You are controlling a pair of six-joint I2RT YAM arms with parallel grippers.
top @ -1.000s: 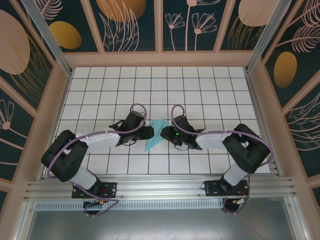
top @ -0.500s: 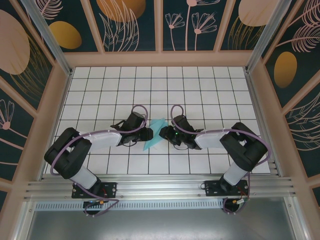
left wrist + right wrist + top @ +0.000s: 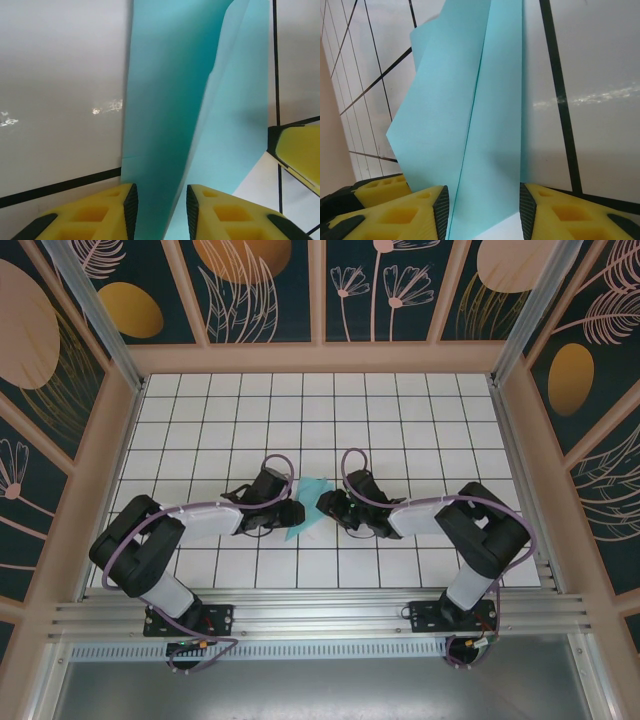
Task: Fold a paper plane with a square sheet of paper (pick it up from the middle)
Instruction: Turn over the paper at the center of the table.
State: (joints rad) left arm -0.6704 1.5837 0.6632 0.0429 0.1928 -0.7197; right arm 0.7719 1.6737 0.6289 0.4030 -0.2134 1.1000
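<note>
The square sheet of paper (image 3: 308, 496), light turquoise and folded into a narrow creased shape, lies on the white tiled floor between the two grippers. My left gripper (image 3: 294, 510) is at its left edge and my right gripper (image 3: 324, 502) at its right edge. In the left wrist view a raised fold of the paper (image 3: 170, 100) runs up between the fingers of the left gripper (image 3: 160, 202), which stand apart around it. In the right wrist view the paper (image 3: 470, 125) lies creased between the open jaws of the right gripper (image 3: 484, 207).
The tiled table (image 3: 420, 420) is walled on three sides by patterned panels. A metal rail (image 3: 320, 615) with the arm bases runs along the near edge. A yellow finger of the right gripper (image 3: 300, 155) shows in the left wrist view.
Both grippers have shifted slightly at the paper, and the left jaws have narrowed. The paper looks much the same, only shifted slightly left.
</note>
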